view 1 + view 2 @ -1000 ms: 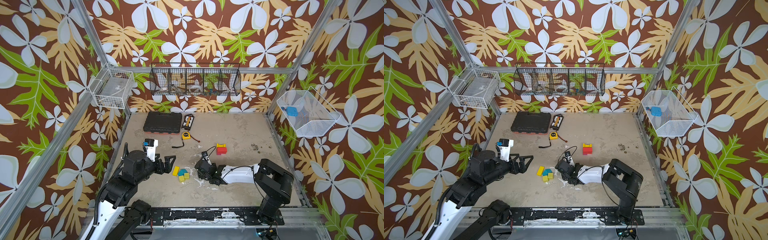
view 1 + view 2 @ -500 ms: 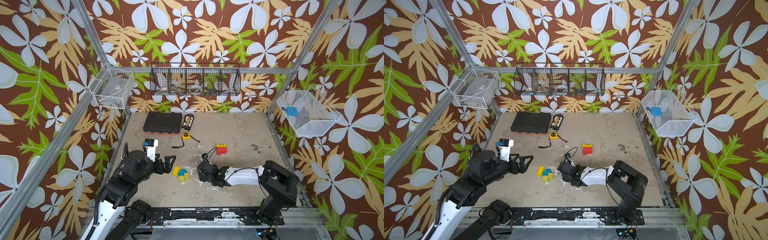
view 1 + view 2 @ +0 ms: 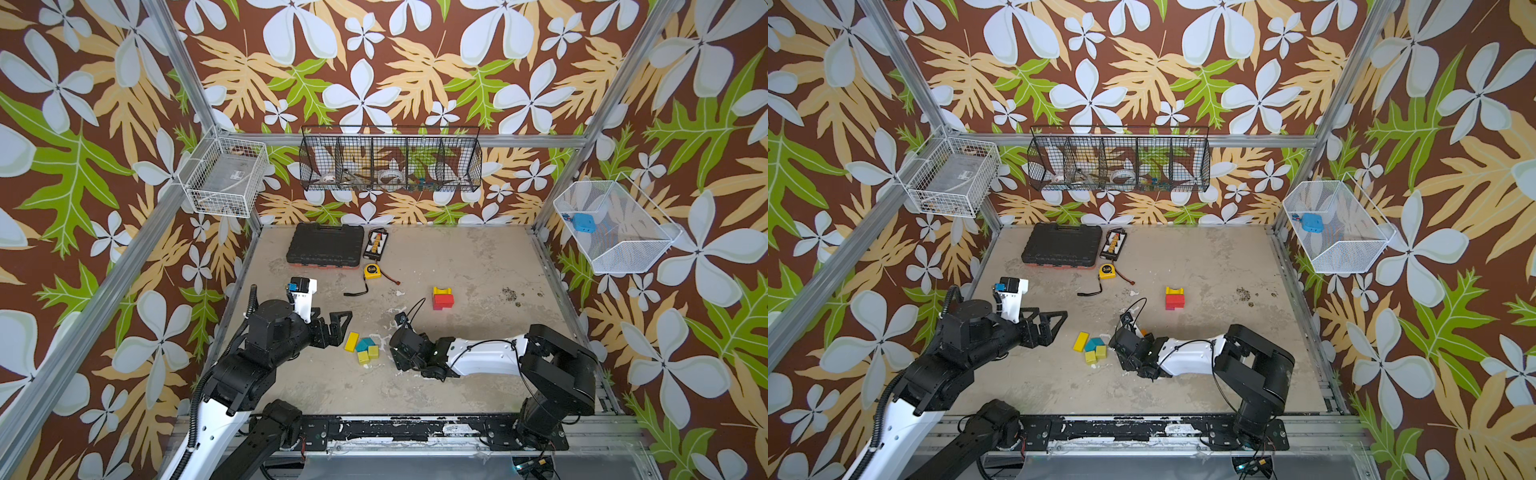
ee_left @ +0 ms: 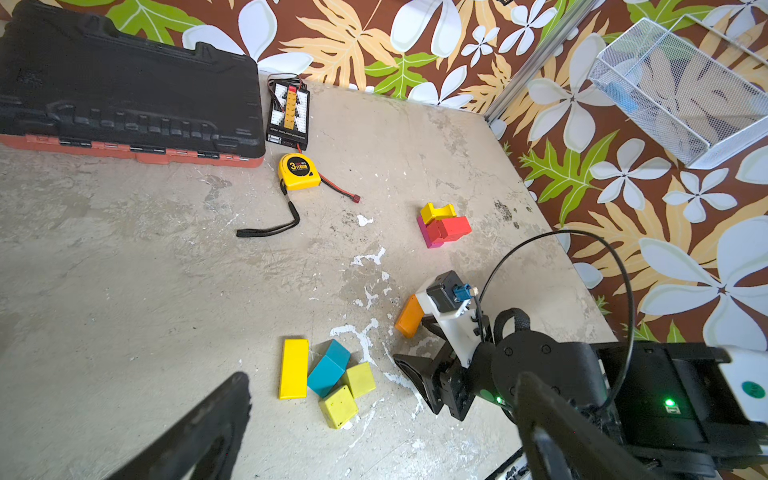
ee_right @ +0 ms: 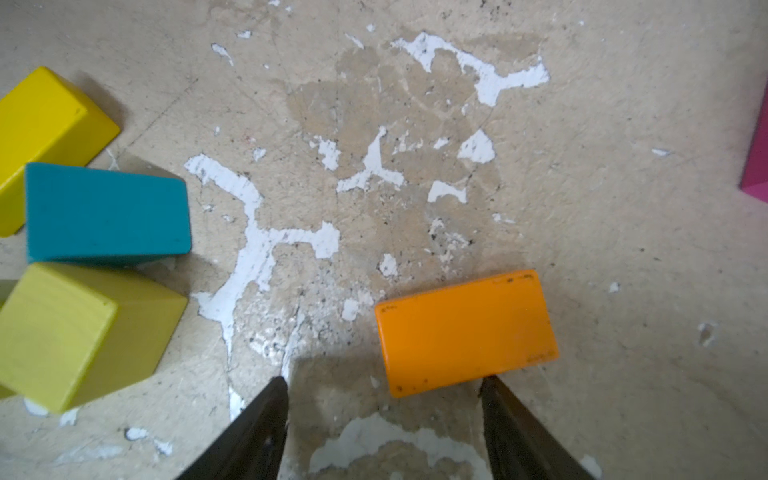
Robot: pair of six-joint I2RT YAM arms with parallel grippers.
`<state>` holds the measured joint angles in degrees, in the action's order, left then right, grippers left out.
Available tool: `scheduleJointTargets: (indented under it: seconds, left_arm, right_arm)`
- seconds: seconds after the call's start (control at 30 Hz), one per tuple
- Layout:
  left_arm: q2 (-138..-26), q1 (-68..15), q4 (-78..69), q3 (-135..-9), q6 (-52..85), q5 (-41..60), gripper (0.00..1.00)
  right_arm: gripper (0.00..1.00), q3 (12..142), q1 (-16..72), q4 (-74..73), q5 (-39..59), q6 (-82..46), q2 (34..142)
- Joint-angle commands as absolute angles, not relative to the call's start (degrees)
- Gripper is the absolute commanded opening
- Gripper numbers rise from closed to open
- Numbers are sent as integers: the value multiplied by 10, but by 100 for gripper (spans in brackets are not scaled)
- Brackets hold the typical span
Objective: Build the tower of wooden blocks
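A short tower [image 3: 442,298] [image 3: 1174,298] stands right of centre: a red block on a magenta base, with a yellow arch behind it [image 4: 444,226]. Loose wood blocks lie front centre: a yellow brick [image 3: 351,341], a teal block [image 3: 365,344] and two lime cubes [image 3: 368,354]. An orange block [image 5: 465,330] [image 4: 409,316] lies flat just ahead of my right gripper [image 5: 384,380] [image 3: 400,347], which is open and low over the floor. Its near side is close to one fingertip. My left gripper [image 3: 338,326] [image 4: 382,378] hangs open and empty, left of the loose blocks.
A black tool case [image 3: 325,245], a small connector board [image 3: 376,244] and a yellow tape measure [image 3: 372,271] with its black strap lie at the back. Wire baskets [image 3: 611,226] hang on the walls. The magenta base's edge [image 5: 758,166] shows in the right wrist view.
My right arm has shifted a little at the same height, with the gripper edging towards the orange block and its jaws narrowing slightly. The left arm and the blocks have not moved.
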<state>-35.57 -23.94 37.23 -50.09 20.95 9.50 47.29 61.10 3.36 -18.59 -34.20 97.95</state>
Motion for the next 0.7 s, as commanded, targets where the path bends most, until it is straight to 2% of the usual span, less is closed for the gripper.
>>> scheduleJointTargets:
  seconds: [0.0, 0.17, 0.23, 0.67]
  left_arm:
    - [-353, -239, 364, -504, 208, 102, 100]
    - [-340, -239, 364, -504, 211, 89, 100]
    - [-345, -239, 366, -505, 213, 87, 100]
    - [-379, -239, 370, -499, 215, 94, 100]
  right_arm:
    - [74, 473, 611, 53, -220, -347, 977]
    - [95, 448, 595, 49, -247, -358, 944]
    - [100, 437, 586, 27, -236, -350, 936]
    - [100, 472, 563, -44, -187, -282, 998]
